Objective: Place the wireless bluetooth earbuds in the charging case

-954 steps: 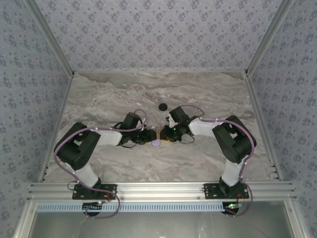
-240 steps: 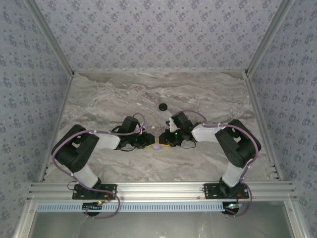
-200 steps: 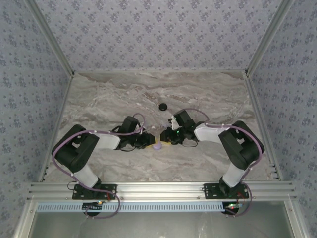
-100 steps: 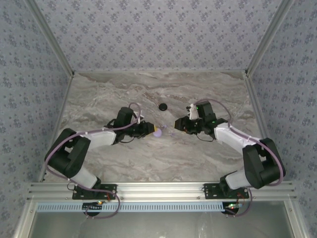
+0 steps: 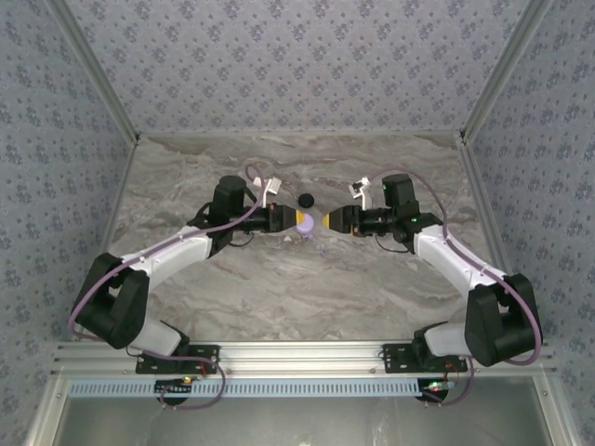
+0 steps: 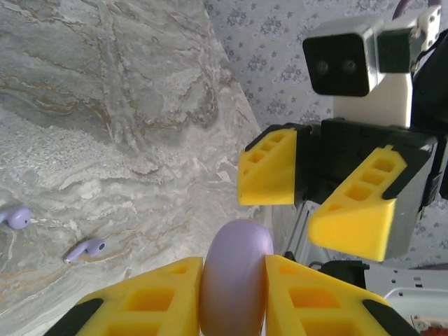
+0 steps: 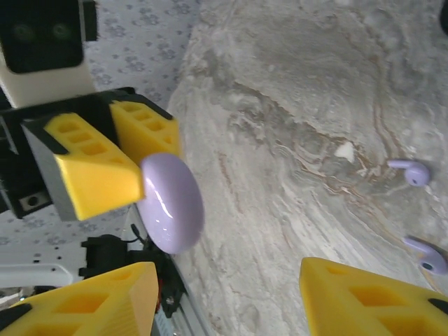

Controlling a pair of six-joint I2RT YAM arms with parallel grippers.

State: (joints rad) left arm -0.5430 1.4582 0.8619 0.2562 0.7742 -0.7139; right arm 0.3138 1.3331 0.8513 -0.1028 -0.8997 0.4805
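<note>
**Lilac case clamped in the left gripper, right gripper open in front of it**

Top external view: the two arms reach to the middle of the table (image 5: 232, 297) and meet tip to tip. The left gripper (image 5: 297, 220) is closed on the lilac charging case (image 5: 304, 221). The right gripper (image 5: 327, 221) faces it from 3 o'clock, just beside it; from this height I cannot tell how its jaws stand. A black disc (image 5: 304, 199) lies on the table at 12 o'clock of the gap between them. The earbuds are too small to make out here.

Left wrist view: the left gripper (image 6: 234, 266) is at 6 o'clock, and its two yellow fingers (image 6: 157, 294) press on both flat sides of the charging case (image 6: 236, 273). The case is seen on edge. Its long axis runs from 6 to 12 o'clock, with the rounded end pointing at the right gripper (image 6: 304, 203), whose fingers stand apart and empty. The earbuds (image 6: 85, 248) lie on the table (image 6: 105, 105) at 8 and 9 o'clock, apart from each other. The nearer one lies along 8 to 2 o'clock, its dark-tipped head toward 2.

Right wrist view: the right gripper (image 7: 229, 269) has its fingers wide apart, at 7 and 5 o'clock. At 9 o'clock the left gripper (image 7: 150, 168) holds the charging case (image 7: 171, 203). Here the case shows its broad oval face, with the long axis from 11 to 5 o'clock. The earbuds (image 7: 411, 171) lie on the table (image 7: 315, 84) at 3 and 4 o'clock, each with its thin stem toward 9 or 10 o'clock.
</note>
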